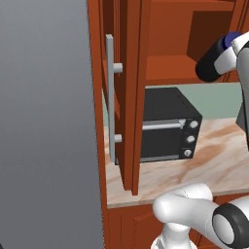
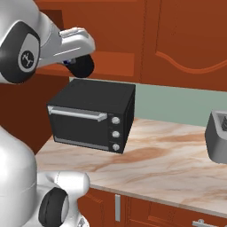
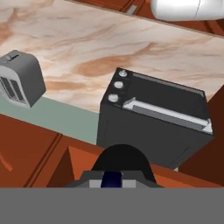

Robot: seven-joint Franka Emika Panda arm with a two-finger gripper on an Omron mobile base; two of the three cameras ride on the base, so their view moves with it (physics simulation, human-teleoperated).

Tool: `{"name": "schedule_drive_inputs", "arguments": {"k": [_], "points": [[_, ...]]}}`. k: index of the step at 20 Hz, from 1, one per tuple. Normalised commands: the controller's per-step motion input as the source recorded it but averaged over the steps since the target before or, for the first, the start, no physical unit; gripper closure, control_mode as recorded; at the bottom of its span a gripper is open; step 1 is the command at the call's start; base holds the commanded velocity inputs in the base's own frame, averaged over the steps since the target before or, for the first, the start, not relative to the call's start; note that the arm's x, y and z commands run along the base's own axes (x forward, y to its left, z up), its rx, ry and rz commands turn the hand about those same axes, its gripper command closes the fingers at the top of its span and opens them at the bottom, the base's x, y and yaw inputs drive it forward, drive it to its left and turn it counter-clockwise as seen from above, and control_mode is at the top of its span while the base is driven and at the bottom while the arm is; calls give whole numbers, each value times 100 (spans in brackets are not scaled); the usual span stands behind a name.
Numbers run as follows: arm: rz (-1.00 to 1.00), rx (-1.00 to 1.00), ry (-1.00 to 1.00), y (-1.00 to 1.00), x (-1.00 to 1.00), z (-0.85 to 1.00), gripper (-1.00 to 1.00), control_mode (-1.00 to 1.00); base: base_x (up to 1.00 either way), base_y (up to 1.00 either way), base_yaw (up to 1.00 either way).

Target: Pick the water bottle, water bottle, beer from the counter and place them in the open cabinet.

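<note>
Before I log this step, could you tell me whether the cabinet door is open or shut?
Open: the cabinet door swings out edge-on, its grey bar handle facing sideways, exposing the inner shelf.

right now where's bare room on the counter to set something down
The widest free patch of counter lies between the black oven and the grey toaster, running to the front edge. A narrower strip runs before the oven. The cabinet door crowds the oven's left side.

Even flat rendered light — no glare, faint shadows, sharp focus throughout.
</note>
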Motion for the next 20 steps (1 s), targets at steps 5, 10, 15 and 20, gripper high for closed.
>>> {"name": "schedule_drive_inputs", "arguments": {"k": [5, 10, 15, 20], "points": [[-3, 0, -1, -10, 12, 0, 100, -100, 0, 0, 0], [0, 1, 0, -6, 28, 0, 100, -100, 0, 0, 0], [0, 1, 0, 0, 43, 0, 100, -100, 0, 0, 0], [0, 3, 0, 0, 47, -2, 100, -100, 0, 0, 0]]}}
